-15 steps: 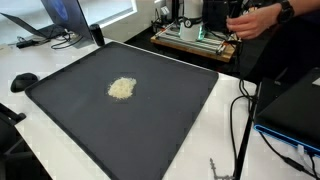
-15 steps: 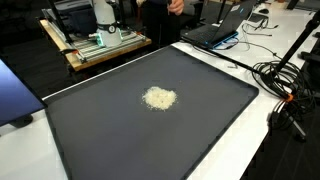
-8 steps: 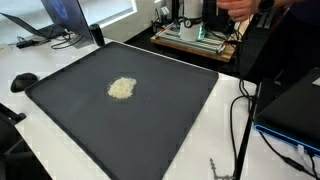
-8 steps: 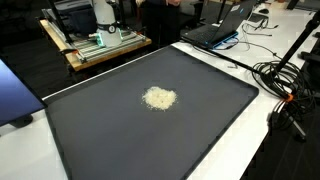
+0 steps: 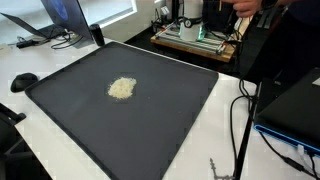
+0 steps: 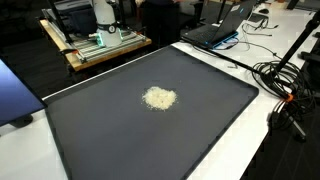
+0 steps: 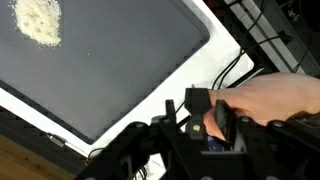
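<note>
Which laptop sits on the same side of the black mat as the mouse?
The open, dark laptop behind the mouse; the other laptop lies across the mat, by the cables.

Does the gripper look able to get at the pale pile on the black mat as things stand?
Probably yes: nothing stands on the black mat between gripper and pale pile, though a person's hand lies right beside the gripper.

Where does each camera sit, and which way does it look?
In an exterior view: beside the white table, looking down across the dark mat; no gripper shows.
In an exterior view: from another side, same mat; no gripper.
Wrist view: over the mat's edge, looking down; gripper and a person's hand show.
All share the pale crumb pile.
</note>
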Controlling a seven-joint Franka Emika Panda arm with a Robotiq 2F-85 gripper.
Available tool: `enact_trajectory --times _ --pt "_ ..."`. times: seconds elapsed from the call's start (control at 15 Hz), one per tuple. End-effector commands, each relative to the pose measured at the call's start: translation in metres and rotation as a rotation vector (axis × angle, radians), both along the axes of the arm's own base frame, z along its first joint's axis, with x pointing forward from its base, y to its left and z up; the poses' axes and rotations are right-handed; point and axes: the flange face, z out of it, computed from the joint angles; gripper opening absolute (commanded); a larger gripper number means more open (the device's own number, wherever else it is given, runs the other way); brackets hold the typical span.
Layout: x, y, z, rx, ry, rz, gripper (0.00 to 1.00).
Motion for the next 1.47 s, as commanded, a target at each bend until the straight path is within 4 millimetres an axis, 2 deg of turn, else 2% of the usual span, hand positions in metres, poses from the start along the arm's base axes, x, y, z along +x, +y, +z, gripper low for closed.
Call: enact_trajectory --times 0.0,0.27,0.73,1.07,1.4 --pt "0.005 0.006 0.004 0.013 0.004 0.031 0.21" --pt "0.006 0.007 0.005 0.010 0.004 0.040 0.01" --pt "0.013 0.004 0.009 -0.005 -0.010 0.010 0.03" --pt "0.072 -0.035 0.030 -0.091 -0.039 -0.096 0.03" --pt "0.131 -0.069 0.038 -0.212 -0.041 -0.219 0.03"
